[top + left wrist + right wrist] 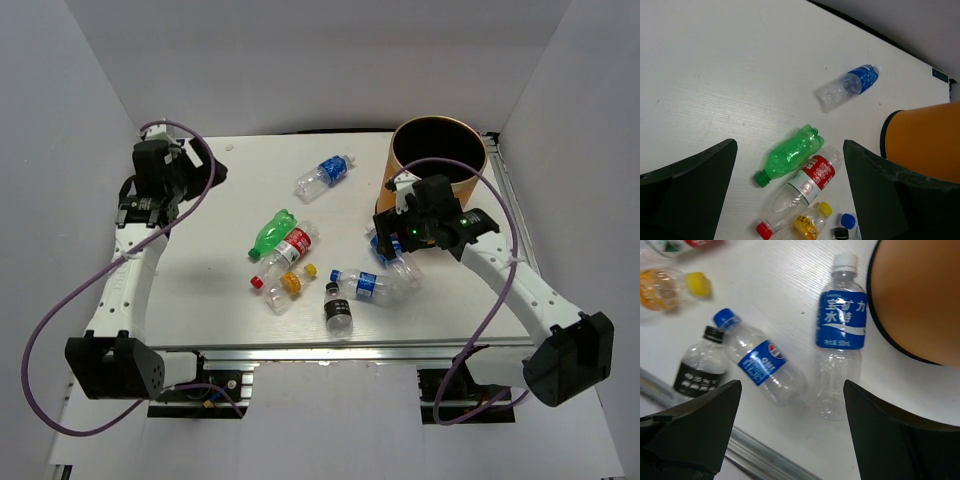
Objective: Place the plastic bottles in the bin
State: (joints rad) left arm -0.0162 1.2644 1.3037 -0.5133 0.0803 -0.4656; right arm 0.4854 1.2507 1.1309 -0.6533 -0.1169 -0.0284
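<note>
The right hand (792,385) hangs released, fingers spread wide and holding nothing, over a clear plastic bottle with a white cap and blue label (840,320) lying flat on the white counter (780,285). This looks like the bottle to take first. It lies just beside the tall orange cylindrical bin (438,152), at the bin's 7 o'clock in the top view, and is not yet inside.

In the wrist view its length runs from 12 to 6 o'clock and the fingers stand at 9 and 3, so closing them would cross its body, which suits. It sits off toward the 3 o'clock finger, though. I would shift the hand that way to centre it, lower, and clench gently on the labelled middle, since thin plastic probably buckles and slips. The carry is short, but the lift must clear the bin's rim.

Two things crowd the grasp:
- The bin's wall is near at 3 o'clock, leaving a narrow gap for that finger.
- At 8 o'clock a clear bottle with a blue cap and blue label (757,362) lies slanted, its base close by. I cannot tell whether they touch, and the 9 o'clock finger could land on it.

Farther off lie a small black-labelled bottle (697,372), a yellow-capped bottle (290,283), a green bottle (272,233), a red-labelled clear bottle (810,177), and a lone blue-labelled bottle (847,86) toward the counter's 12 o'clock. The left hand (790,145), also released and empty, hovers near 10 o'clock, well apart.
</note>
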